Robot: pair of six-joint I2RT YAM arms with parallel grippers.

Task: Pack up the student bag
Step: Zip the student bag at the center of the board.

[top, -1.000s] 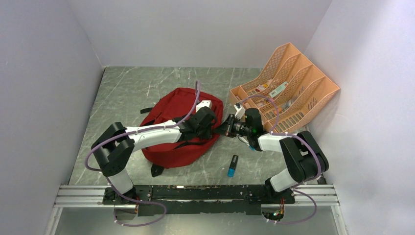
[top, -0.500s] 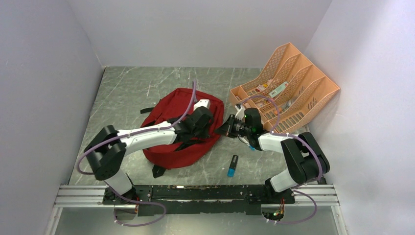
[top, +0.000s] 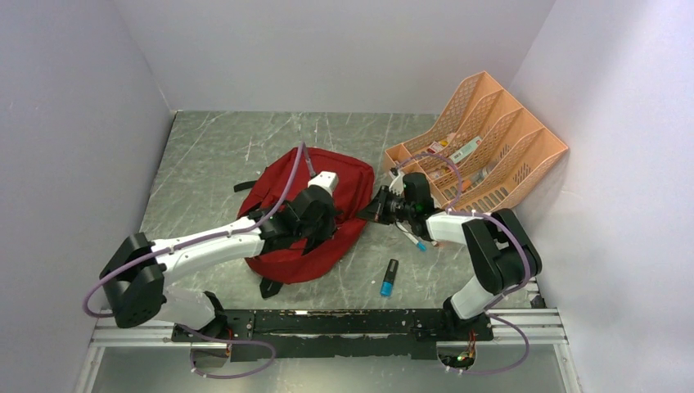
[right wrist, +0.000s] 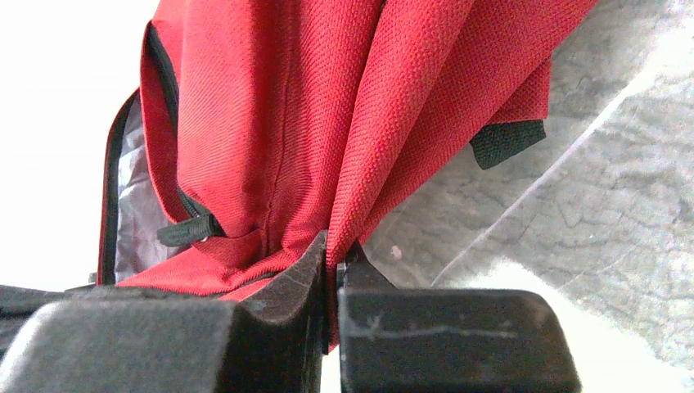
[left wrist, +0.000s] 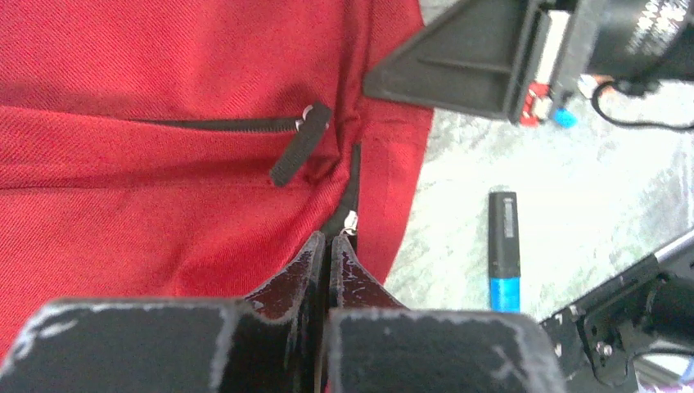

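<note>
Sagging — student bag (top: 282, 264), dark red | left end effector (left wrist: 329, 246) closed at zipper (left wrist: 350, 184) | right end effector (right wrist: 335, 258) pinching it

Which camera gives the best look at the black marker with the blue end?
Left wrist view: the black plastic marker with the blue end lies large and clear on the grey table. Top external shows it small; right wrist misses it.

The top view looks steeply down from above and behind, taking in the whole bench (top: 213, 147). Both wrist views sit close against the student bag (left wrist: 164, 82), which all three share.
</note>
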